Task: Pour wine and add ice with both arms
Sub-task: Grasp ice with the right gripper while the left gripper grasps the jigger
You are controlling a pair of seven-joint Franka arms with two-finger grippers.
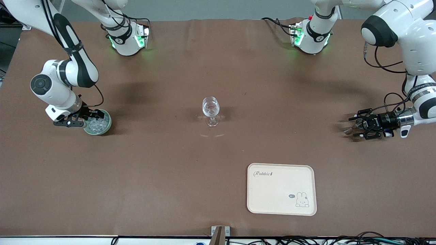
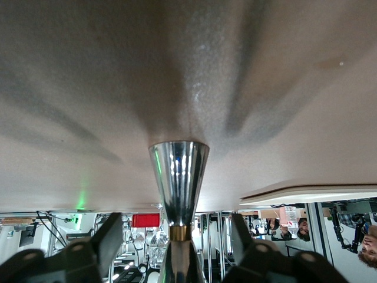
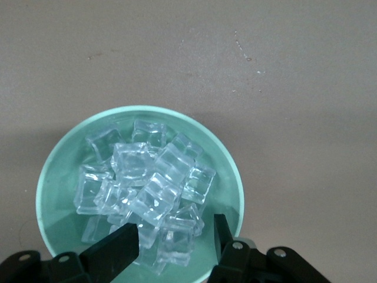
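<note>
The right gripper [image 3: 172, 239] hung low in the green bowl [image 3: 56, 177], fingers [image 3: 115, 247] apart around the ice [image 3: 147, 183]. The left gripper [image 1: 355, 127] stood spread either side of a steel cone-shaped cup [image 2: 178, 177], not touching it. We counted two arms, one stemmed glass [image 1: 211, 110], one bowl at its nine o'clock, and one cream tray [image 1: 281, 189] at five o'clock. Brown cloth [image 1: 153, 170] covered the table, with cables [image 1: 306, 240] along its near edge.
</note>
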